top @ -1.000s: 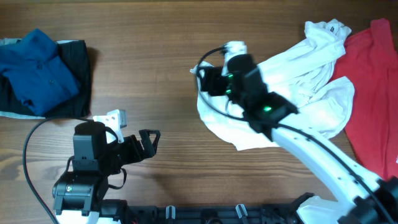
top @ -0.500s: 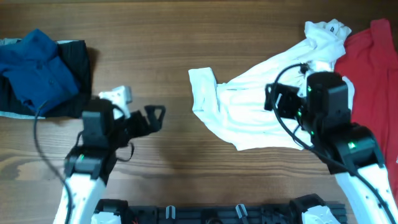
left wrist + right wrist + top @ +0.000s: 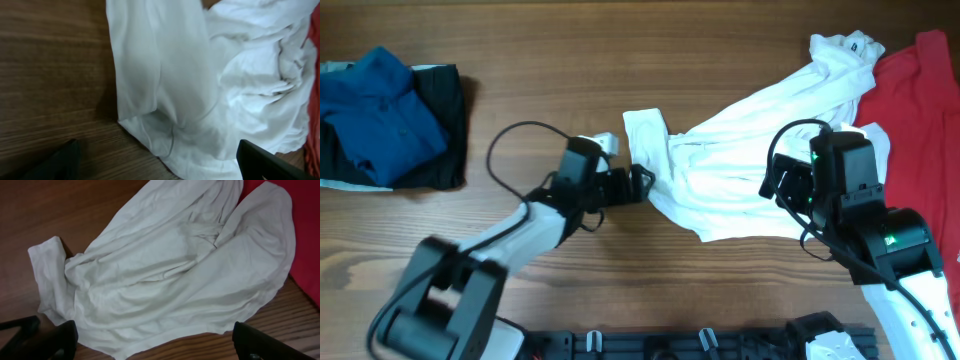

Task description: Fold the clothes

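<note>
The white T-shirt (image 3: pixel 740 185) lies crumpled right of centre, its collar with a small black label (image 3: pixel 857 45) at the far right and a sleeve (image 3: pixel 645 130) pointing left. The red shirt (image 3: pixel 920 120) lies at the right edge, partly under it. My left gripper (image 3: pixel 644 184) is open, right at the shirt's left lower edge; the left wrist view shows the white cloth (image 3: pixel 190 85) ahead of the open fingers (image 3: pixel 160 170). My right gripper (image 3: pixel 785 182) is open and empty above the shirt's right part (image 3: pixel 165 280), with its fingers (image 3: pixel 160 347) spread.
A blue shirt (image 3: pixel 380 110) lies on a black garment (image 3: pixel 440 130) at the far left. The red shirt also shows in the right wrist view (image 3: pixel 300 225). The wooden table (image 3: pixel 540 60) runs under everything.
My left arm swung from the near left across to the shirt's left edge. My right arm let go of the left sleeve and drew back right over the shirt, which lies almost as it did before.
</note>
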